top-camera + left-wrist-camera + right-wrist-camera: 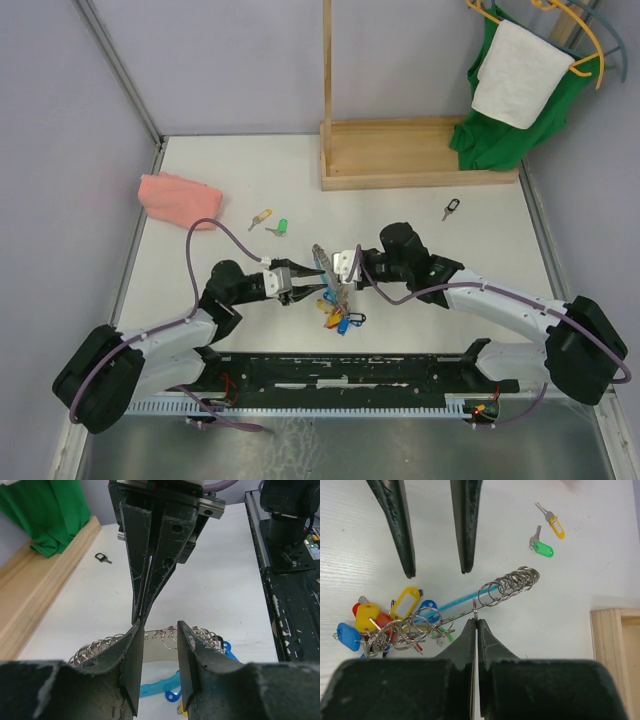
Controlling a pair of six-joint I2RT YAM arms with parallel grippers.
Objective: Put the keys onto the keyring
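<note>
In the middle of the overhead view, between the two arms, is the large silvery wire keyring (336, 300). A bunch of blue, yellow and red plastic tags (367, 620) spreads on the white desk (430, 240) at its lower end, and a row of small split rings (512, 582) crowds the other end. The right arm's fingers (470, 645) are pressed together with the thin wire of the loop nipped between their tips, at bottom centre of the right wrist view. The left arm's fingers (402, 530) stand apart with a moderate gap and hold nothing. Their tips end just short of the wire on its far side, opposite the right ones. Three loose keys rest on the desk. A yellow-headed key (554, 524) and a green-headed key (543, 548) lie close together at upper right of the right wrist view, apart from the loop. A black-headed key (452, 208) lies well off to the right, near the wooden stand (400, 165). A pink cloth (178, 198) lies at the desk's left edge.
</note>
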